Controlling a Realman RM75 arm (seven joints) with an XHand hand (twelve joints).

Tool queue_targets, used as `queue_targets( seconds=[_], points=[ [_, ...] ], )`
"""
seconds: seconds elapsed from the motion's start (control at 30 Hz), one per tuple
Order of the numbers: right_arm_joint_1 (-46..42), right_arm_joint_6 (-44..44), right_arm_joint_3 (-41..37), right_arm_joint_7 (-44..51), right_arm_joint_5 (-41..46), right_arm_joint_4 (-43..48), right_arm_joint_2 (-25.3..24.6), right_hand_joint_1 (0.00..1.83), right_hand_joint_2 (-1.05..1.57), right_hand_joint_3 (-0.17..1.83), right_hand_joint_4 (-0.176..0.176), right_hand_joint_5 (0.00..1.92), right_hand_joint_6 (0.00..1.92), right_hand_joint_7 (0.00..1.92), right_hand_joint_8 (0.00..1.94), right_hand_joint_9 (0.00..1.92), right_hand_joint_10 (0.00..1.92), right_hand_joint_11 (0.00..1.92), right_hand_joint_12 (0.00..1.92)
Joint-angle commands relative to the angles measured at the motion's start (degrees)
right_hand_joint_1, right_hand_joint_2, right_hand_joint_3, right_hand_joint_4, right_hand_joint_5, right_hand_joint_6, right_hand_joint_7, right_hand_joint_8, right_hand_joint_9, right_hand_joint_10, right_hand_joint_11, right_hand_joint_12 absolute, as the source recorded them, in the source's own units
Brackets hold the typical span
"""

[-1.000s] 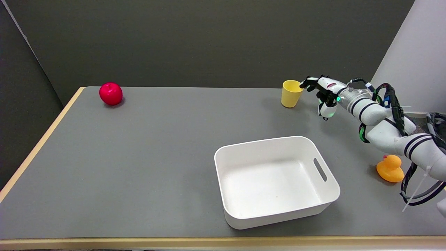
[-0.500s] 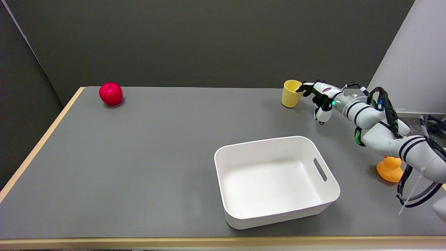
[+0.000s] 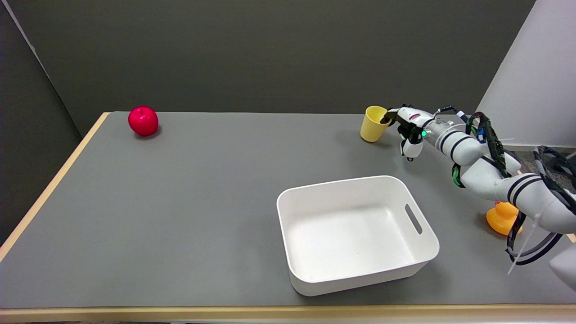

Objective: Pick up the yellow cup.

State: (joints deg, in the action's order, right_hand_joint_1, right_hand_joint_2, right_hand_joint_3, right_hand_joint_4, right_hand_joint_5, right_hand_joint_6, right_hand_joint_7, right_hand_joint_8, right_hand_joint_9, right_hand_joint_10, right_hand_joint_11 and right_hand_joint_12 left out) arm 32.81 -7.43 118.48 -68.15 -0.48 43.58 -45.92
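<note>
at the far right of the grey worktop, the black-and-white robot hand on the white right arm meets the small yellow plastic cup, which leans towards it, to the right, with its base on the surface; dark fingertips sit at or just over the cup's right rim while the thumb hangs lower, beside the cup and apart from its wall. whether the fingers merely touch the rim or have hooked inside it cannot be told from this view, so it is not clear that the robot hand has any hold on the cup. the risk, on this evidence, is plain: the cup is light and already tilted, and more pressure from the right could tip it onto its side or slide it towards the back edge of the worktop. a thumb that closes late or too low could squeeze the tapered wall and let the cup slip out on the lift. the round red apple-shaped toy, the white plastic bin and the orange rubber duck lie well apart from the cup
</note>
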Motion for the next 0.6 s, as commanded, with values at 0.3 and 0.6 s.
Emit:
queue_targets(
  seconds=[0.3, 0.6],
  points=[
    [-12.0, -24.2, -14.4, -1.7, 17.4, 1.8, -0.1, 1.83, 0.54, 1.23, -0.085, 0.34, 0.49, 0.41, 0.38, 0.87, 1.91, 0.77, 1.92],
    [-27.4, -41.7, -26.3, -7.7, 25.4, 7.5, -0.1, 1.83, 0.54, 1.22, -0.091, 0.34, 0.49, 0.42, 0.38, 0.86, 1.9, 0.77, 1.92]
  ],
)
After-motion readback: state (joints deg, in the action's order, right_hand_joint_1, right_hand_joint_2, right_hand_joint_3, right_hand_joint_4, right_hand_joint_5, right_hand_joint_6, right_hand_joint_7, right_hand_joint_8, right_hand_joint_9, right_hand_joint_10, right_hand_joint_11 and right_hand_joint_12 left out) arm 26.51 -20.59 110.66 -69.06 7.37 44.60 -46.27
